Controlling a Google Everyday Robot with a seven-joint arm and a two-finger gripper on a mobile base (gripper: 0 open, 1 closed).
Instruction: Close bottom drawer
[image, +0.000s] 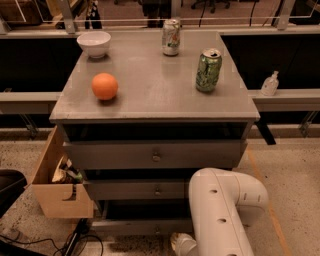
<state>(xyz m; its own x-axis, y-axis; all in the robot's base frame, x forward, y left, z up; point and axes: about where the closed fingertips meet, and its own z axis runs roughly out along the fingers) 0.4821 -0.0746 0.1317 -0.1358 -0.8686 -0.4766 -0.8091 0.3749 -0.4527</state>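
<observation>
The bottom drawer sits at the foot of the cabinet, a dark gap above its front. The gripper hangs low before the cabinet, beside the drawer's front; whether it is open or closed cannot be told.

On the surface you find the bowl at the rear left, the orange before it, the rear can at the back centre, and the right can nearer the right edge. The bottom drawer lies lowest in the stack under the surface. The cardboard box stands on the floor, left of that stack. The tool sits low before the bottom drawer's front, just right of its knob.
</observation>
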